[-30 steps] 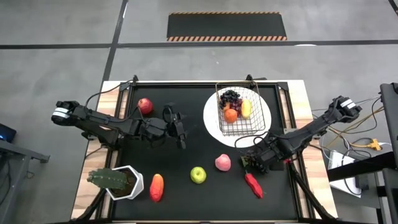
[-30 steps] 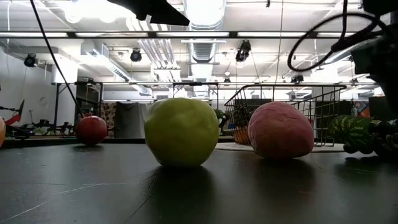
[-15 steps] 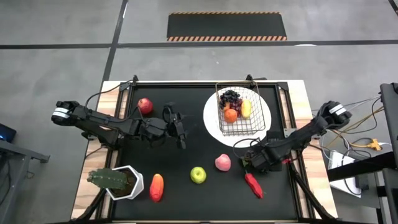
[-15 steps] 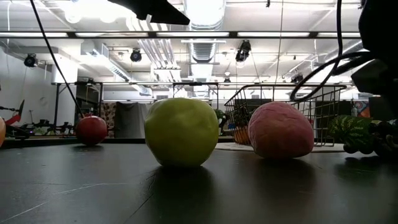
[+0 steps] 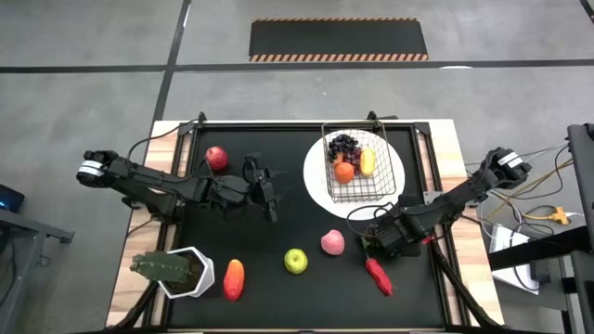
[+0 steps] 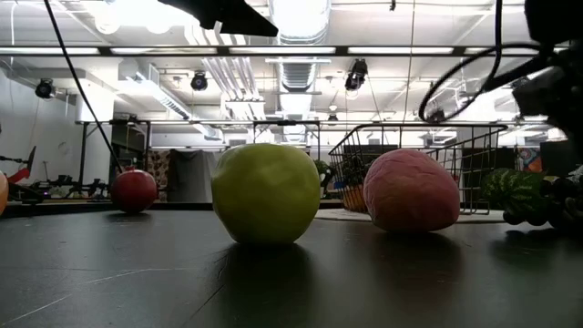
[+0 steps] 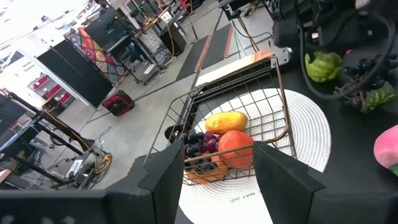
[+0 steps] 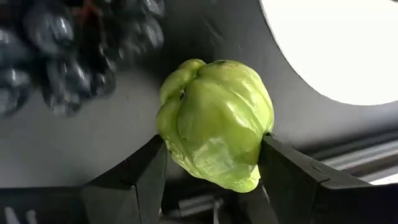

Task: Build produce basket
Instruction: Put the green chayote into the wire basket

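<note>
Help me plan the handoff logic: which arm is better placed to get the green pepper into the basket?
Right. The right hand already brackets the green pepper, beside the white plate holding the basket. The left hand hovers empty, mid-table, farther from the pepper.

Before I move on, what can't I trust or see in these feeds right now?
- High view: the green pepper is hidden under the right claw.
- Right wrist view: dark grapes are blurred and cut off by the edge.
- Low view: the basket contents are screened by the pink peach and mesh.
- Left claw: finger gap too small overhead.
</note>
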Robot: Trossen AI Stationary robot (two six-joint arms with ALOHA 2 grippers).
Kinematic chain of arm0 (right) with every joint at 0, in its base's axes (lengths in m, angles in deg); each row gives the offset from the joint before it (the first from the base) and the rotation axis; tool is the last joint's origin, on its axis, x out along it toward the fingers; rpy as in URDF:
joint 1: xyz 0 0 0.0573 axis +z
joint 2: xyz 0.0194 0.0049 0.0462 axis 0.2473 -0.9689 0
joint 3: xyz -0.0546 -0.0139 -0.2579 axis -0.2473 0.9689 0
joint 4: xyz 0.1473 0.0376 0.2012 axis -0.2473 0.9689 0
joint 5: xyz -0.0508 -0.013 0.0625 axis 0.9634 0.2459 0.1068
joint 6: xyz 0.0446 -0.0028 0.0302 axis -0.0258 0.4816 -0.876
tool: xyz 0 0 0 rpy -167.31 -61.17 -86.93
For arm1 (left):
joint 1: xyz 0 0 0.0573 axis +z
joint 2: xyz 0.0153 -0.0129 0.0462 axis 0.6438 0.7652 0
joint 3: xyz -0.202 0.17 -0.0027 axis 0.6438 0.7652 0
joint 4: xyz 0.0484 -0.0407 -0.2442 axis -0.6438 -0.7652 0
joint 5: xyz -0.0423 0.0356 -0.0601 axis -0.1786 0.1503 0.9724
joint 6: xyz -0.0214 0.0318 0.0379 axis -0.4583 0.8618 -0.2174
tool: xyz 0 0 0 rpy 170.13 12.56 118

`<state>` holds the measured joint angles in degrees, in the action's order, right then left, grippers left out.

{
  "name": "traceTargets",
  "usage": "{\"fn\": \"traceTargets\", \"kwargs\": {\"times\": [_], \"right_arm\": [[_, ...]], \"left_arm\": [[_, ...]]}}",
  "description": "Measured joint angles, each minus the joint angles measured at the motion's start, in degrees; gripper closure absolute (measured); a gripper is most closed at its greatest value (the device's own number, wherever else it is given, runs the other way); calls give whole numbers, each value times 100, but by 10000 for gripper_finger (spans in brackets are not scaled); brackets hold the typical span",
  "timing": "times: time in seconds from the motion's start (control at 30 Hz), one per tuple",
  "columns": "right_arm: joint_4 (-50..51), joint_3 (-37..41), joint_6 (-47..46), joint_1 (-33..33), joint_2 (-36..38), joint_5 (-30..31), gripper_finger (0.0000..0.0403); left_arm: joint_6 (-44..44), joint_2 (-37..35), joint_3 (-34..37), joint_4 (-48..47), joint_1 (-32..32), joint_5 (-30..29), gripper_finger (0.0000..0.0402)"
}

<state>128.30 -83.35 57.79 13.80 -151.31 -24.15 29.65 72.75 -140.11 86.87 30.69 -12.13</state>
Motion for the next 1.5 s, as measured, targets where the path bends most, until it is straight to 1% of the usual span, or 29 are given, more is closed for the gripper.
{"fn": "traceTargets", "kwargs": {"times": [0.1, 0.3, 0.47, 0.6, 0.77, 0.83, 0.93, 1.03, 1.23, 1.37, 1.5], "right_arm": [[294, -114, -31, 1, 247, -40, 192], [362, -519, -119, -2, 661, -438, 193], [369, -1133, -170, -2, 839, -392, 193], [190, -1697, -200, -2, 862, -146, 193], [-460, -2335, -92, -2, 867, 101, 193], [-647, -2593, -37, -5, 848, 378, 193], [-693, -2971, -88, -102, 774, 948, 193], [-690, -3293, -38, -313, 677, 1266, 193], [-680, -3760, 349, -1059, 409, 1285, 193], [-558, -4025, 797, -1668, 115, 993, 193], [-106, -4246, 1411, -2241, -283, 711, 193]], "left_arm": [[-2, 0, 0, 4, 0, 0, 228], [-4, 0, 0, 52, 0, 0, 228], [-9, 0, -5, 59, 0, 2, 228], [-15, 0, -11, 98, 0, 2, 228], [-15, 0, -2, 160, 0, 4, 228], [-11, 0, -2, 168, 0, 4, 228], [7, 0, -2, 203, 0, 4, 228], [10, 0, -2, 196, 0, 7, 228], [50, 0, -2, 195, 0, 4, 228], [285, -5, -2, 194, 0, 4, 228], [319, -51, -2, 194, 0, 4, 228]]}}
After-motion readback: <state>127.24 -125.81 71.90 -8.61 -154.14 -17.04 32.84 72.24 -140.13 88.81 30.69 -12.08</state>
